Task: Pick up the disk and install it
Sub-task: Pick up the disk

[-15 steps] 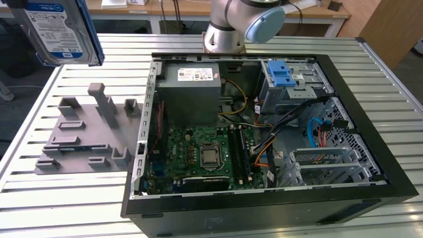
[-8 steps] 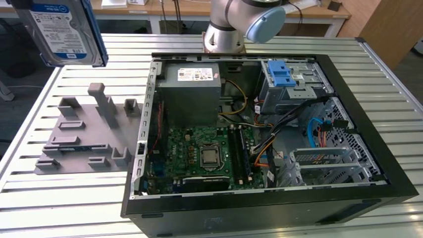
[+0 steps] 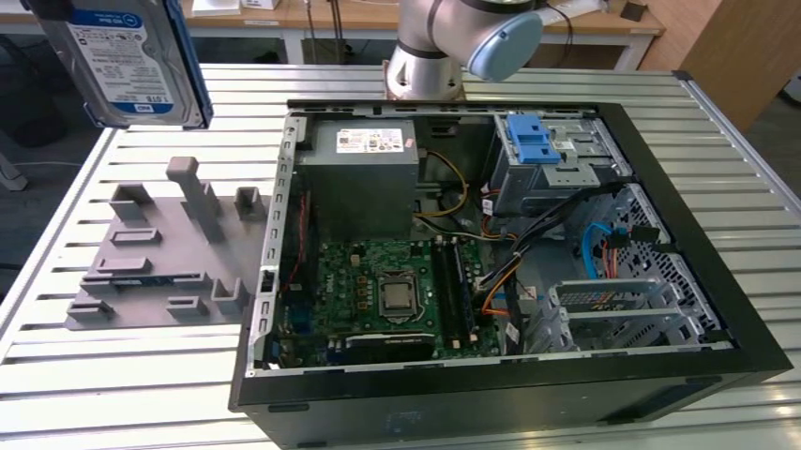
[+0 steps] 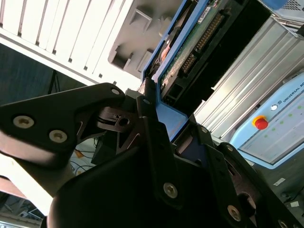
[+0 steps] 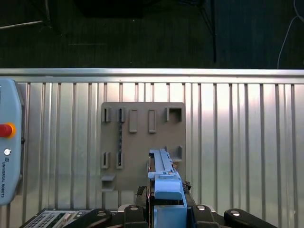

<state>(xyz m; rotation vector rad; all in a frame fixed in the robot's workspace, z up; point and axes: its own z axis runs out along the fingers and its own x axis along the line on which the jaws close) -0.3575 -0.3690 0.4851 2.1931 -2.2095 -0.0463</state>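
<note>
The disk [image 3: 131, 61], silver with a blue-and-white label and blue edge rails, hangs upright in the air at the exterior view's upper left, above the table and the grey holder plate [image 3: 163, 253]. In the first wrist view my gripper [image 5: 167, 209] is shut on the disk [image 5: 164, 178], seen edge-on with its blue rail between the black fingers [image 5: 142, 197]. The second wrist view shows the gripper [image 4: 159, 116] clamped on the disk [image 4: 190, 42], whose green circuit-board side is visible. The disk is well off to the side of the open computer case [image 3: 701, 216].
The case lies open on the slatted metal table [image 3: 150, 394], showing a motherboard [image 3: 388, 291], a grey power supply [image 3: 363, 178] and a drive bay with a blue latch [image 3: 536, 141]. The arm's base [image 3: 426, 56] stands behind the case. A pendant [image 5: 7, 147] lies on the table beside the holder plate [image 5: 142, 142].
</note>
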